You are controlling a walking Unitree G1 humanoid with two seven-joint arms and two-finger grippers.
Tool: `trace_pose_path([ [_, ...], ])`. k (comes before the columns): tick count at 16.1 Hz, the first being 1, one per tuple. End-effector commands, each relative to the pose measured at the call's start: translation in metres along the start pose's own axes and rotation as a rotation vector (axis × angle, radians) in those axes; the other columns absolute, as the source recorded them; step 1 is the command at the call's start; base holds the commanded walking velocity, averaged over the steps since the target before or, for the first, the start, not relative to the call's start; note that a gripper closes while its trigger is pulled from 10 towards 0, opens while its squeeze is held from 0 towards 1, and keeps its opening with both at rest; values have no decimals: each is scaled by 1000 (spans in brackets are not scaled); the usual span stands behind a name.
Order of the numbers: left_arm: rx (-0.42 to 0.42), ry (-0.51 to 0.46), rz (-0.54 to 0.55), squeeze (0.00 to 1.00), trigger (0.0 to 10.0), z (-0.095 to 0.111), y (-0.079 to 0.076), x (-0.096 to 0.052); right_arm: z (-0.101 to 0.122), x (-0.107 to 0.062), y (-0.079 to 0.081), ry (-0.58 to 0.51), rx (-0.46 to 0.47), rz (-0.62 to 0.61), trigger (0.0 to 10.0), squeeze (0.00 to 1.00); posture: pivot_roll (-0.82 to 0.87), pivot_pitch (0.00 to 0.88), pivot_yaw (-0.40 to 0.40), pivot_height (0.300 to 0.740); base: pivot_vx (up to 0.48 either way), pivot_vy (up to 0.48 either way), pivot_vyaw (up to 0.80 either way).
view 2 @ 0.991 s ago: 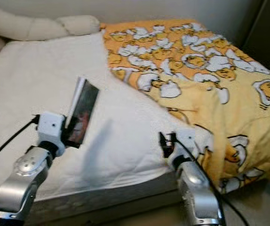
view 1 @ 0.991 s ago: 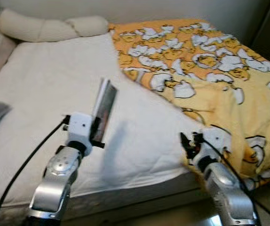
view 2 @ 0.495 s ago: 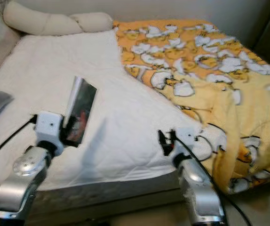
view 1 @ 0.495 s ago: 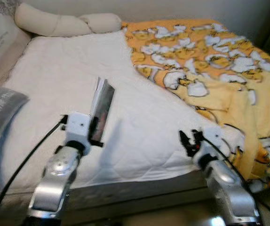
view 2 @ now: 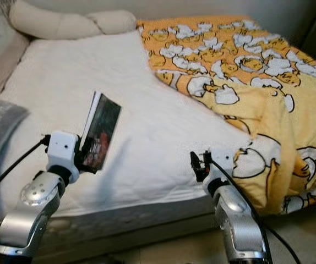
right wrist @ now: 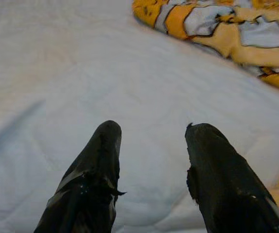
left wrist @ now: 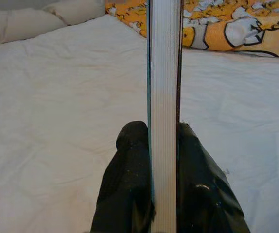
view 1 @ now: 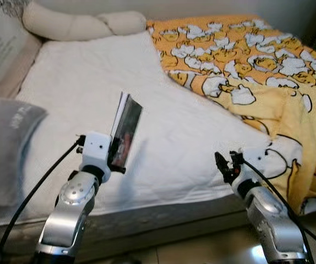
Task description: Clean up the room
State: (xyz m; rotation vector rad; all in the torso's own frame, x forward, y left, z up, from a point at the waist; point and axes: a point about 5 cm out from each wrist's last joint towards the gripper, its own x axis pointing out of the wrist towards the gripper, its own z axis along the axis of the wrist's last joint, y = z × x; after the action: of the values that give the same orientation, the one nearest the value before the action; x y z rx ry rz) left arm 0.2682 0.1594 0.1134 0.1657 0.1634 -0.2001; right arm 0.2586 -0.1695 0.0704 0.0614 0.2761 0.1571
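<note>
Beside the bed's near edge, a grey pillow [view 1: 6, 148] lay well to the left of the left claw [left wrist: 164, 170], with a cream bolster [view 1: 81, 23] far beyond it at the head of the white mattress cover [view 1: 163, 137]. That claw was clamped on a thin book [view 1: 126, 129], held upright on its edge above the mattress, its page block pinched squarely between both black fingers [left wrist: 130, 184] in the wrist view. Further right, the right claw [right wrist: 151, 160] hovered with its fingers parted and nothing between them, low over the same edge of the bed. Just beyond and to the right of it, a yellow duvet [view 1: 268, 71] with a cartoon print lay rumpled and spilling over the side. Carrying the book away looked to be the step in hand; doing it well would have called for a firm pinch and a level wrist, since a slim volume gripped only at its lower end could swing or slip.
</note>
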Motion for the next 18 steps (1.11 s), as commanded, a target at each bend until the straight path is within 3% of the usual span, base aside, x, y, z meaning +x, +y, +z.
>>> trace_pose_path([
  [1, 13, -29, 19, 0, 10000, 7, 6, -1, 3, 2, 6, -10, 3, 19, 10000, 0, 61, 0, 33, 740, 0, 337, 0],
  [11, 20, -30, 18, 0, 10000, 8, 7, 0, 3, 2, 6, -10, 2, 22, 10000, 0, 64, 0, 33, 740, 0, 375, 0],
  [14, 58, -42, -4, 0, 10000, 10, 5, 1, 3, 3, 7, -11, 2, 23, 10000, 0, 64, 0, 35, 740, 0, 0, 0],
  [16, 7, -46, -3, 0, 10000, 11, 4, 0, 3, 3, 7, -11, 1, 25, 10000, 0, 66, 0, 33, 740, 0, 0, 0],
  [18, 8, -58, -6, 0, 10000, 14, 4, 1, 5, 4, 8, -18, -29, 53, 10000, 0, 69, 0, 32, 740, 0, 0, 0],
])
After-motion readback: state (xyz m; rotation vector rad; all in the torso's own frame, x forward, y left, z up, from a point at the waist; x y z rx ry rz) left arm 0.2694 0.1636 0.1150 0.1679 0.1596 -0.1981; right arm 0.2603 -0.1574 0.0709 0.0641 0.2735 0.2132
